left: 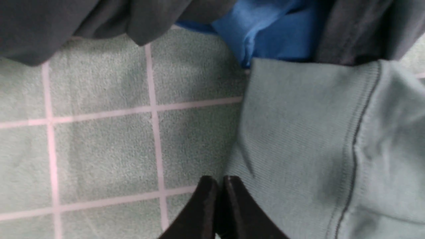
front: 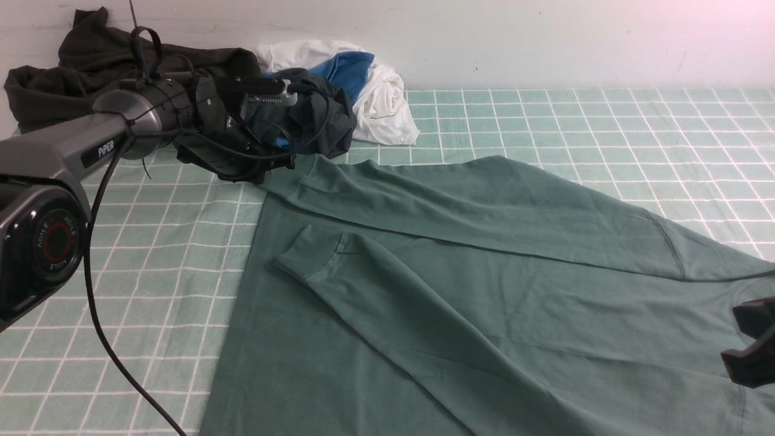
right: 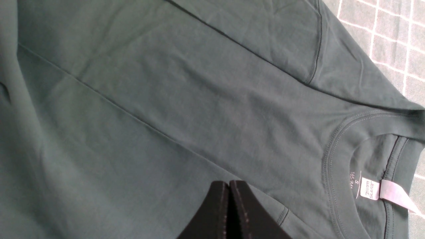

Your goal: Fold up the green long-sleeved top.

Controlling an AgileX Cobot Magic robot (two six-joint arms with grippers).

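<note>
At the near right, right claw (right: 229, 187): the jaws are pressed together on nothing. It hangs just above the chest of the green long-sleeved top (front: 484, 272), beside the neckline and the white label (right: 370, 191). I judge that it idles here, clear of the cloth.
Green top: it lies flat on the checked bench (front: 605, 127), neck toward the robot's right and hem toward its left.
Sleeves: the near sleeve (front: 363, 284) and the far sleeve (front: 484, 200) lie slantwise over the body, likely to narrow it for folding.
Left claw (left: 217, 186): the jaws are shut against the edge of the far sleeve's cuff (left: 298, 132). I cannot tell whether any knit is nipped.
Left arm (front: 60, 151): it is stretched far forward and low, with the wrist tipped down at the cuff.
Far pile: the dark teal-grey garment (front: 327, 121) lies just beside the cuff. The blackish-olive garment (front: 60, 79) and the white-and-blue cloth (front: 381, 97) sit by the wall, seemingly set aside.
</note>
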